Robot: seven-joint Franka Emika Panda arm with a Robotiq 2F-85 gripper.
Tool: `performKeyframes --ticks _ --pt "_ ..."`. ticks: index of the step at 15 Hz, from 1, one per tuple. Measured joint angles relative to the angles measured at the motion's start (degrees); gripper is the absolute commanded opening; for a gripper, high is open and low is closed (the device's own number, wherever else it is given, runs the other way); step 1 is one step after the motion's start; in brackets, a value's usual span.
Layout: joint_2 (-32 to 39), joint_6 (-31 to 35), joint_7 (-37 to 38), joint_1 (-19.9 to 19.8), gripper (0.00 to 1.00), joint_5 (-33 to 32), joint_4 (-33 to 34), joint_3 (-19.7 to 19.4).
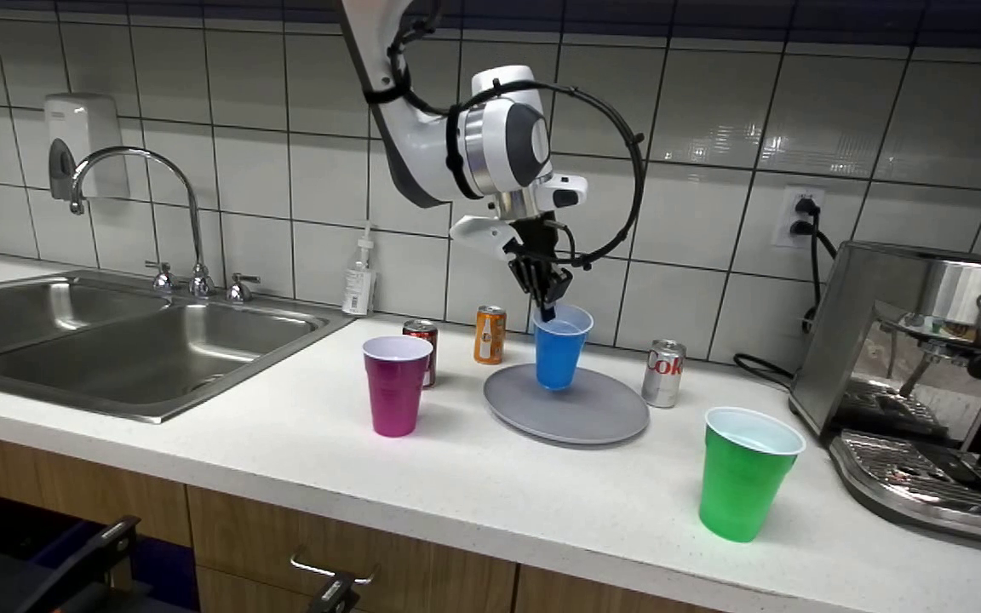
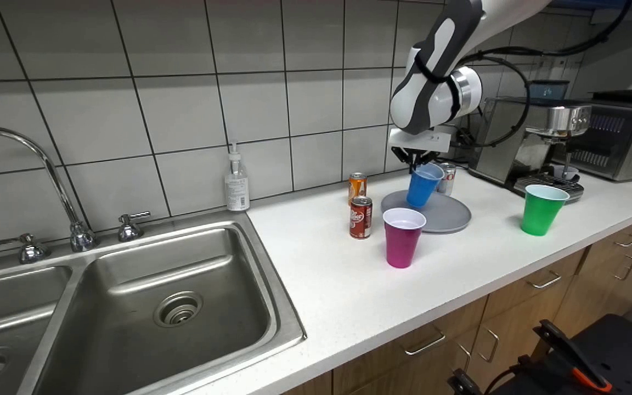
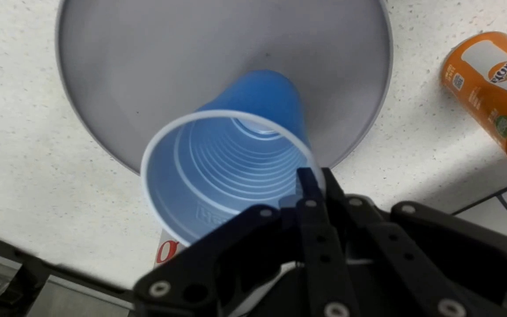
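Observation:
My gripper (image 3: 317, 175) is shut on the rim of a blue plastic cup (image 3: 253, 171), one finger inside the wall and one outside. In both exterior views the gripper (image 1: 547, 312) (image 2: 413, 165) points down from above, and the blue cup (image 1: 559, 351) (image 2: 423, 187) hangs from it over a round grey plate (image 1: 605, 419) (image 2: 452, 216). The cup leans a little. Whether its base touches the plate (image 3: 148, 57) I cannot tell. Beside the plate stand an orange Fanta can (image 1: 490, 336) (image 3: 484, 83) and a silver Coke can (image 1: 663, 376), partly hidden in the wrist view.
A magenta cup (image 1: 396, 387) and a dark red can (image 2: 360, 218) stand on the sink side of the plate. A green cup (image 1: 744, 481) is near the coffee machine (image 1: 925, 375). A double sink (image 2: 179, 285) with a faucet and a soap bottle (image 2: 237, 186) lie on the left side in the exterior views.

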Motion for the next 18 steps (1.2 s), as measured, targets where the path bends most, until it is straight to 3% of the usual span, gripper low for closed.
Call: performKeyframes --ticks 6,7,8,9,12,18 --pt "4.25 -0.52 -4.59 0.04 0.01 3.87 4.64 0.0" --pt "4.82 -0.65 -5.13 0.07 0.05 4.38 5.25 0.0" --pt "5.38 -0.79 -5.57 0.1 0.31 4.78 5.84 0.0" --pt "5.86 -1.09 -6.02 0.16 0.31 5.06 6.36 0.0" --pt "6.82 -1.92 -6.71 0.44 0.5 5.22 7.63 -0.05" --pt "6.86 -2.24 -7.53 0.59 0.95 5.43 8.43 -0.12"
